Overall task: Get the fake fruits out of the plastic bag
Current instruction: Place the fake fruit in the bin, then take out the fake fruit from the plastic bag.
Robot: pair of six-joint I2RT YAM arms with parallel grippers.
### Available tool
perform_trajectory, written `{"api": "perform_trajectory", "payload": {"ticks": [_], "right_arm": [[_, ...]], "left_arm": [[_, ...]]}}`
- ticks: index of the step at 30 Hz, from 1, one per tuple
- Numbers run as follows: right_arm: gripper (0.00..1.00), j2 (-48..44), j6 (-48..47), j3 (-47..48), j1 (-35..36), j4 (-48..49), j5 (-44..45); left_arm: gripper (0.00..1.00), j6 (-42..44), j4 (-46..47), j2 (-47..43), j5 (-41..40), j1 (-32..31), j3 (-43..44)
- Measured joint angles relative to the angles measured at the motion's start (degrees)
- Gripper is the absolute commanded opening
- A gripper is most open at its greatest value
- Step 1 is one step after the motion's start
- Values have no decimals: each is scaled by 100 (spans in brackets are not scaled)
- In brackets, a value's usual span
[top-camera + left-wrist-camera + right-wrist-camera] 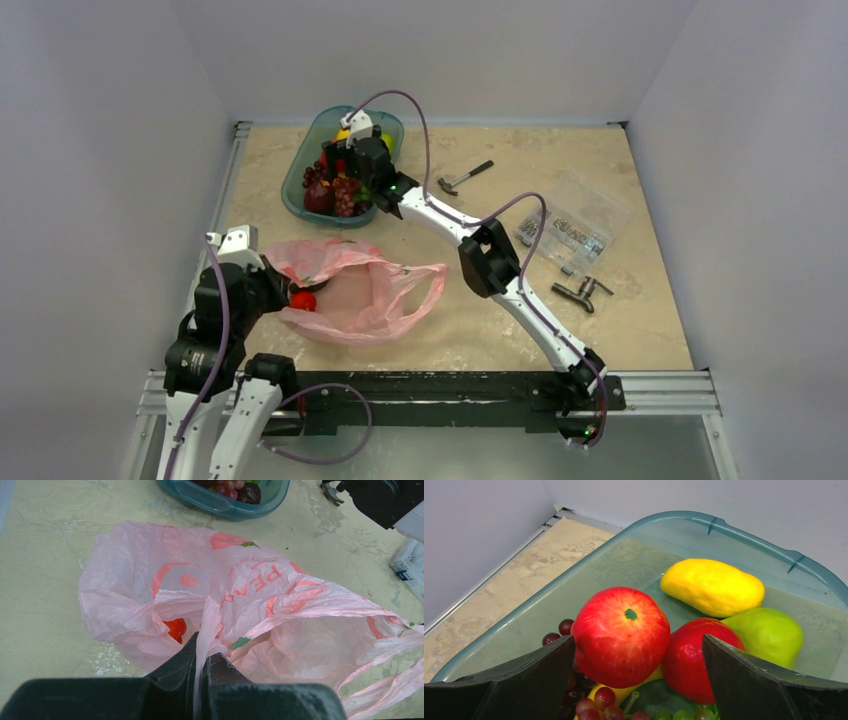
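Right now: left gripper (202, 655) clamped on a fold of the plastic bag (260, 580), with a thin strip of pink film pinched between the pressed-together fingers. Bag lies crumpled on the table (620, 330) at the near left. Its loop handles (425, 275) point right. One red fruit (175, 628) shows inside the bag, just past the fingertips.

Farther out, right arm (490, 260) stretches diagonally to the teal tray (749, 535) at the far left of the table. Right gripper (638, 640) is over the tray, jaws spread wide, gripping nothing. Red apple (621, 635) sits between them on top of the pile, stem end up. Can't tell if a finger touches it. Second red fruit (694, 665) is just beside it, with green fruit (769, 632) and yellow fruit (711, 586) behind and grapes (601, 702) lower down.

Right side of the table has a hammer (465, 178), a clear box (575, 225) and dark metal parts (585, 293), all well apart from the bag.
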Motion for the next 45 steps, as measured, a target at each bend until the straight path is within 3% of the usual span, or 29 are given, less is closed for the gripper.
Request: {"api": "perform_trajectory", "payload": {"ticks": [5, 11, 23, 26, 31, 35, 40, 45], "right_arm": [[99, -400, -50, -339, 4, -254, 7], [99, -1740, 136, -1010, 37, -769, 2], [97, -5484, 901, -4850, 83, -946, -636], [87, -5984, 940, -5558, 232, -1082, -767], [47, -6599, 831, -6314, 1019, -1217, -741], [26, -6937, 721, -6889, 1847, -828, -743], [19, -6763, 623, -7353, 2778, -319, -625], [19, -5904, 588, -7405, 2894, -42, -433]], "left_arm": [[0, 0, 0, -2, 0, 0, 0], [0, 0, 0, -2, 0, 0, 0], [0, 0, 2, 11, 4, 0, -2], [0, 0, 2, 48, 15, 0, -2], [0, 0, 2, 90, 15, 9, -2], [0, -2, 2, 111, 2, 15, -2], [0, -4, 0, 114, -37, 33, -2], [0, -4, 0, 114, -63, 39, -2]]}}
